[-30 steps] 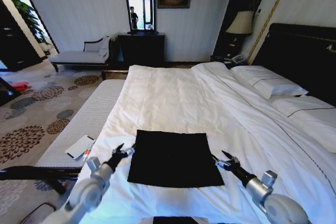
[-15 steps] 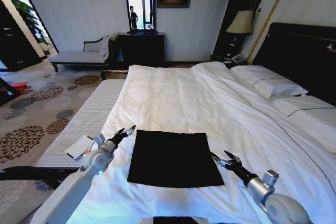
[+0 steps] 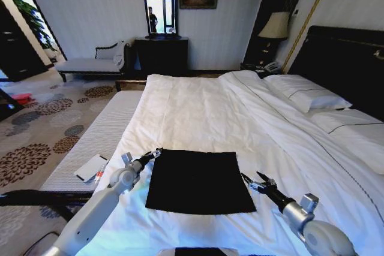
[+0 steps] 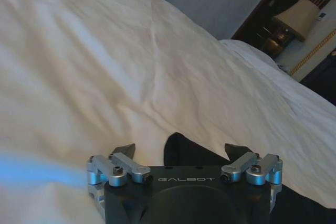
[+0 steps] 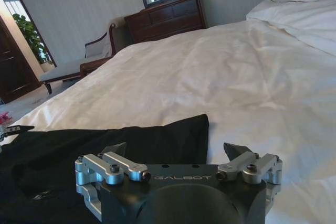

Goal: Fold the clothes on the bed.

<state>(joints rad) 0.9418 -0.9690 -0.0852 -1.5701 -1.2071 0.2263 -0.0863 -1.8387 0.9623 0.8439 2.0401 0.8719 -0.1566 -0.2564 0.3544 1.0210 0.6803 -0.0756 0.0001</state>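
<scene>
Black T-shirt (image 3: 200, 180) lies as a flat, partly folded rectangle near the foot edge of the bed (image 3: 198, 112). Left gripper (image 3: 153, 154), jaws spread, empty, at its far left corner. Right gripper (image 3: 252, 182), also spread, empty, beside its right edge. Risk: pinching duvet with cloth, or dragging the fold askew.

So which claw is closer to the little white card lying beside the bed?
The left gripper. It hangs open at the black shirt's far left corner, on the same side as the card. The right gripper, also open, sits at the shirt's right edge, across from it.
</scene>
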